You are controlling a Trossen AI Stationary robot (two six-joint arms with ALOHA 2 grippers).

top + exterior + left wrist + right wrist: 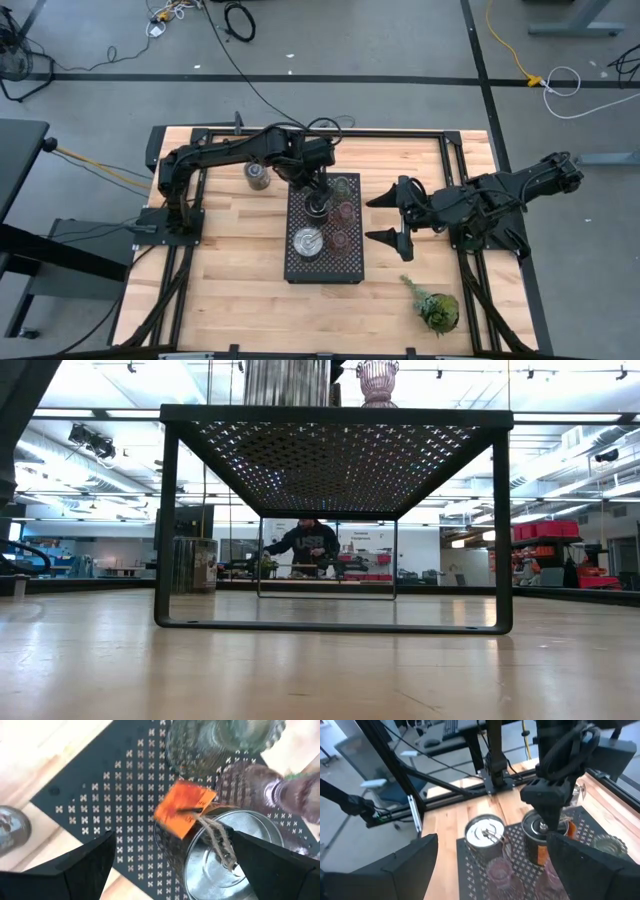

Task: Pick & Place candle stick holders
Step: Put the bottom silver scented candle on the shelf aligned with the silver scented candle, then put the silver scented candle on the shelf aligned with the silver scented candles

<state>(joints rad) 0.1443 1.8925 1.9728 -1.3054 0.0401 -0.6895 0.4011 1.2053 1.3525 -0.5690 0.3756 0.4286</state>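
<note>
Placing step in hand. In the high view, the tray [325, 262] sits mid-counter [230, 280]. One metal holder [308, 242] stands at its 7 o'clock corner, two pinkish ones [340, 224] at centre-right, the green glass one [343, 186] at 1 o'clock. The left pincer [317, 205] hangs over a tagged metal holder [227, 860] on the tray, fingers spread wide either side, apparently not gripping. The right pincer [388, 217] waits at the tray's 3 o'clock, wide and empty. One metal holder [258, 175] remains on the counter at 11 o'clock. Likely next: left arm lifts clear and fetches it.

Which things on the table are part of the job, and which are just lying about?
Job:
- metal holder under left gripper
- metal holder on tray
- metal holder on the table
- green glass holder
- two pinkish holders
- black tray

Lying about:
- plant sprig
- cables on floor
</note>
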